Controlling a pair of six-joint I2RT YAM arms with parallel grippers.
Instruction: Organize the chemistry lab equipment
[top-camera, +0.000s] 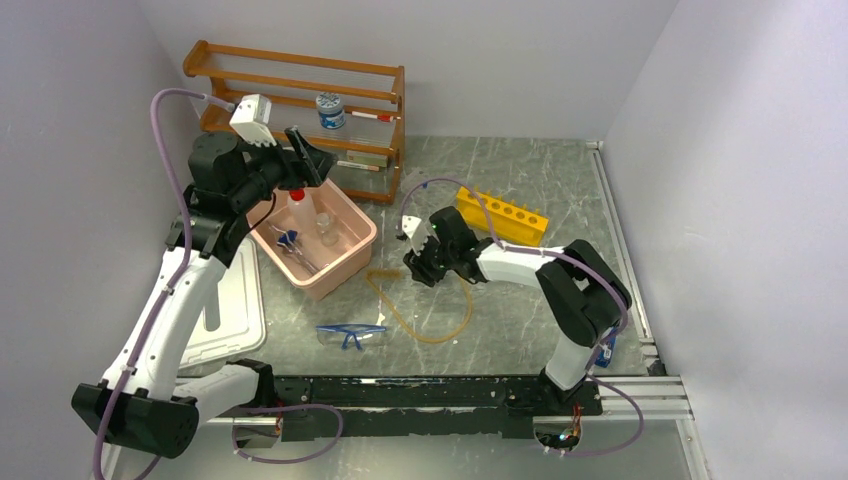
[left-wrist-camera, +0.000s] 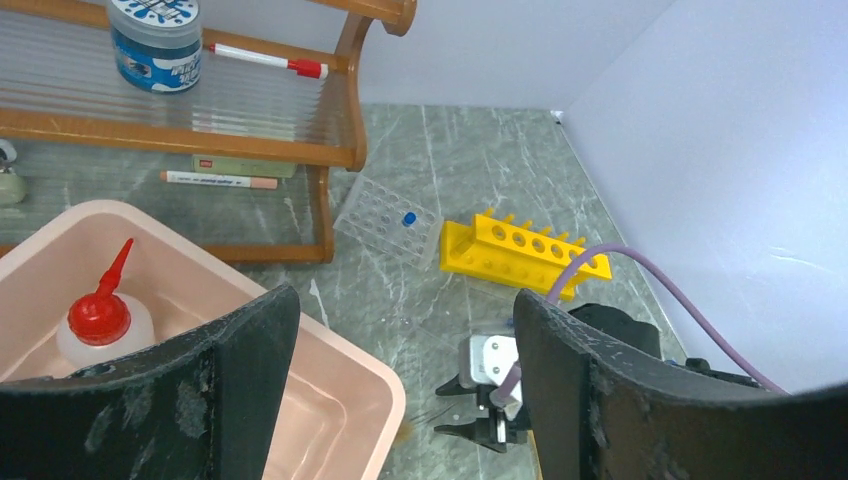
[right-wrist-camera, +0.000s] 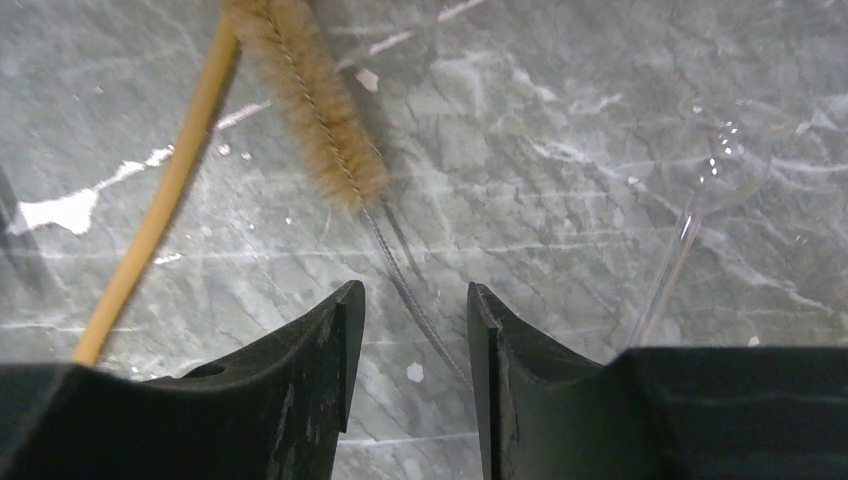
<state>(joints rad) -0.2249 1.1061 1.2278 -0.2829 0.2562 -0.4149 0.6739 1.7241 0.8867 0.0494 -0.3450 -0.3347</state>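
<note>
The left claw (left-wrist-camera: 405, 320) hangs over the pink plastic tub (left-wrist-camera: 385, 390), its black fingers spread wide and holding nothing. The red-nozzled clear squeeze bottle (left-wrist-camera: 100, 325) stands inside the tub, just behind one finger. The right claw (right-wrist-camera: 410, 300) is low over the marble top to the right of the tub. Its fingers are parted, and the thin wire handle (right-wrist-camera: 400, 265) of a tan bristle bottle brush (right-wrist-camera: 310, 100) runs into the gap between them, visibly touching neither. Amber tubing (right-wrist-camera: 160, 190) lies along one side of the brush and a clear glass bulb-ended tube (right-wrist-camera: 715, 170) lies on the other.
</note>
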